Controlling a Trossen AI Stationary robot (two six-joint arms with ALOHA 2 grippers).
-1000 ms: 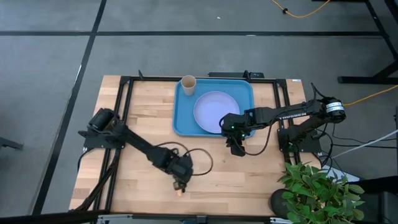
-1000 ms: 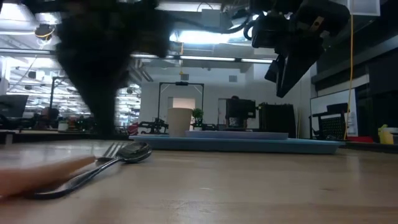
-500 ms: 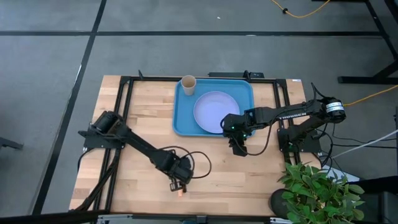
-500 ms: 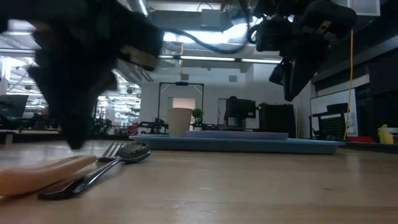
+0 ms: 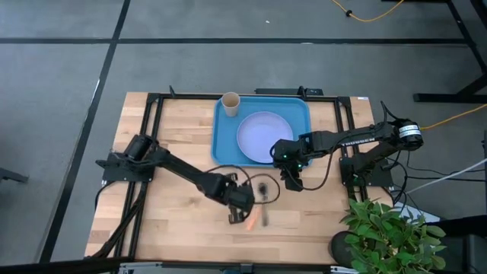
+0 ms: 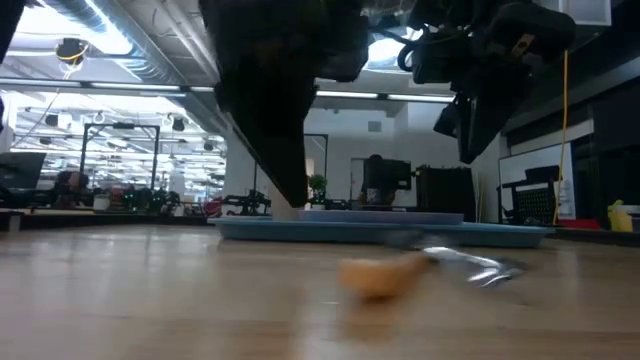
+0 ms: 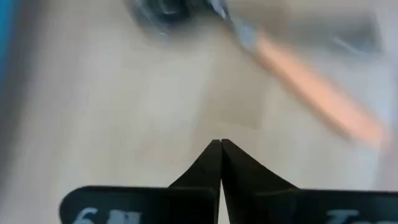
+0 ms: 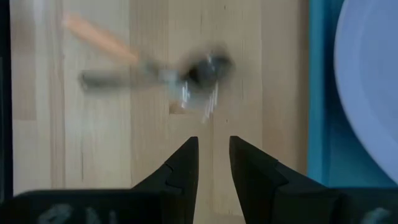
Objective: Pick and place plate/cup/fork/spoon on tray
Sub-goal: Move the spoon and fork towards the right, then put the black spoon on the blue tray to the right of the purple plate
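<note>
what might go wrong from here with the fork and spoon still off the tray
1. The orange-handled metal fork and the dark spoon lie crossed and touching on the wooden table; gripping one may drag the other.
2. The left hand is shut, empty, right beside them, so it may knock them further.
3. The right hand hangs just off the blue rectangular tray near the cutlery; the arms could collide.
</note>
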